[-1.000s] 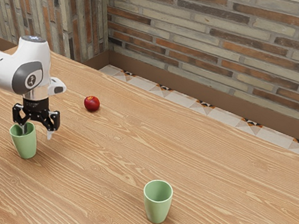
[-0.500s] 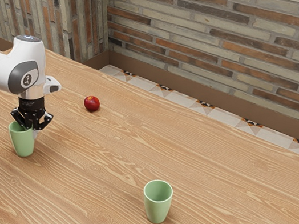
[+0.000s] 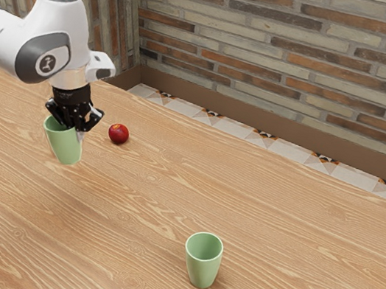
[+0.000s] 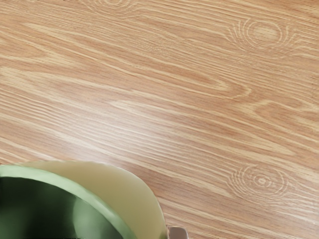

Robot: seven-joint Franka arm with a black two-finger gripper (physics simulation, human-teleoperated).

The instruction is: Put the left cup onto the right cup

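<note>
Exterior view, arm side. Seen at the exterior view's left: white arm reaching down over the table (image 3: 279,205), with the black gripper (image 3: 69,125) pointing downward. Fingers drawn close together, pinching the rim of the left cup (image 3: 63,144) from two sides. Held clear of the wood, hanging in the air below the hand. Pale green, mouth up, slightly tilted, with the base swung a little toward the exterior view's right.

Just beside the gripper toward the exterior view's right, farther back on the table: a red apple (image 3: 118,133), resting on the wood, not touching cup or fingers.

Well apart from the held cup, toward the exterior view's right and nearer the camera: the right cup (image 3: 202,259). Same pale green, upright on the table, mouth open upward, nothing in it or on it. Bare wood grain between the two cups.

Behind the table: a brick wall (image 3: 286,41) and a strip of patterned tile at its foot.

Wrist view. Directly under the hand: the left cup (image 4: 99,199) as a blurred green rim with a dark green inside. Beyond it, table (image 4: 174,89) wood with long grain lines and two ring knots. Beside the rim, a small grey piece; cannot tell what it is.
</note>
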